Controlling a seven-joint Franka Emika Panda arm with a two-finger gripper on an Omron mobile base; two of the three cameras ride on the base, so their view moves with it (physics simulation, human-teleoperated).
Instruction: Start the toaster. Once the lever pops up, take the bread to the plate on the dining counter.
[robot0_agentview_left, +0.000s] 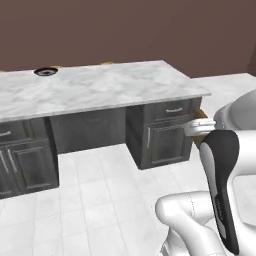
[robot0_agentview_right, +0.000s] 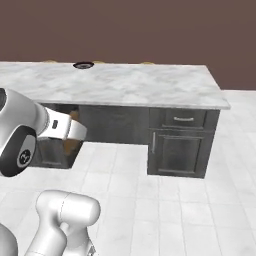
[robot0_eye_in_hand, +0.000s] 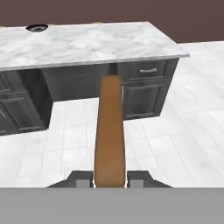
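My gripper is shut on the bread, a thin brown slice seen edge-on and pointing toward the dining counter. That counter is a long white grey-veined marble top on dark cabinets, and it also appears in the base views. The plate, small, round and dark-rimmed, sits near the counter's far left edge, well ahead and left of the bread. A brown bit of the slice shows beside my white hand. The toaster is out of view.
Dark grey cabinets with a silver-handled drawer stand under the marble top, with a recess between them. White tiled floor lies between me and the counter. Tan stool seats peek over the far edge before a brown wall.
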